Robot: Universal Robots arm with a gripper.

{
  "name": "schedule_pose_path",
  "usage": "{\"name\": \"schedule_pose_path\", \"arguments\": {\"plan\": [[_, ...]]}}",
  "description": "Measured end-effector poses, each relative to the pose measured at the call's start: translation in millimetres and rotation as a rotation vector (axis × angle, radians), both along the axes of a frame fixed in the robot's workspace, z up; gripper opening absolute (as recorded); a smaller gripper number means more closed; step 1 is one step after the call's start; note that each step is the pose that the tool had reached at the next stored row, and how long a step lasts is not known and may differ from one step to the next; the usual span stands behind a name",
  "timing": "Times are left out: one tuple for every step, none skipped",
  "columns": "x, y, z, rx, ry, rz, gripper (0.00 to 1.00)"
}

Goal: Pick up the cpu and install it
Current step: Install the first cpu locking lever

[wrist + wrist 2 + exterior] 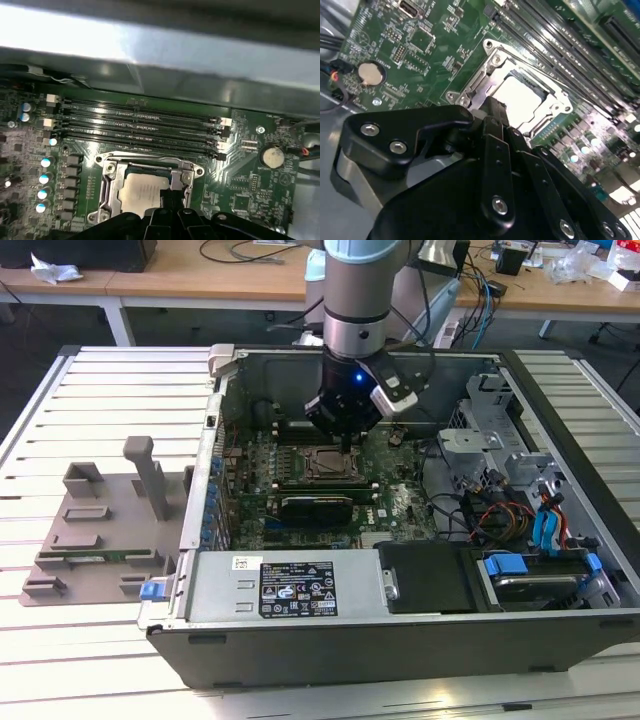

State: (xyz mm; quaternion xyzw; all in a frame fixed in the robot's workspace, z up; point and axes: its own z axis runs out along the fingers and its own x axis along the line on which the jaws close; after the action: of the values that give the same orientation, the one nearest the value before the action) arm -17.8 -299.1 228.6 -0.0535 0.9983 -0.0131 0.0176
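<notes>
The cpu (141, 192) lies flat inside the metal socket frame (107, 175) on the green motherboard (395, 502), its silver top showing in both wrist views (520, 97). My gripper (345, 443) hangs straight down over the socket (325, 463) inside the open computer case. Its dark fingertips are shut together with nothing between them, and the tip (174, 192) sits at one edge of the cpu, low over the frame (492, 107). Whether the tip touches the chip cannot be told.
Several memory slots (140, 125) run alongside the socket, and a coin battery (271, 156) sits nearby. The case wall (215, 440), drive cages and cables (500, 510) surround the board. A grey plastic holder tray (100, 530) lies on the slatted table at the exterior view's left.
</notes>
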Motion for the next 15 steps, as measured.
{"name": "schedule_pose_path", "arguments": {"plan": [[0.0,-0.2,3.0,0.0001,-0.0001,0.000,0.11],[0.1,-0.5,4.9,0.0001,-0.0001,0.000,0.11],[0.0,-1.0,7.7,0.0000,0.0000,0.000,0.11],[0.0,-1.5,10.5,0.0000,-0.0001,0.000,0.11],[0.0,-1.7,11.8,0.0000,0.0000,0.000,0.11],[0.0,-1.9,13.3,0.0001,-0.0001,0.000,0.11],[0.0,-2.3,15.3,0.0000,0.0000,0.000,0.11],[0.0,-2.8,16.9,0.0001,-0.0001,0.000,0.11],[0.0,-3.0,17.4,0.0002,-0.0001,0.000,0.11],[0.0,-3.1,17.7,0.0002,-0.0001,0.000,0.11],[0.0,-3.1,18.0,0.0002,-0.0001,0.000,0.11],[0.0,-3.1,18.1,0.0001,0.0000,0.000,0.11],[0.0,-3.1,18.1,0.0000,-0.0001,0.000,0.11],[0.0,-3.1,18.1,0.0001,-0.0001,0.000,0.11],[0.0,-3.1,18.2,0.0000,0.0000,0.000,0.11]]}}
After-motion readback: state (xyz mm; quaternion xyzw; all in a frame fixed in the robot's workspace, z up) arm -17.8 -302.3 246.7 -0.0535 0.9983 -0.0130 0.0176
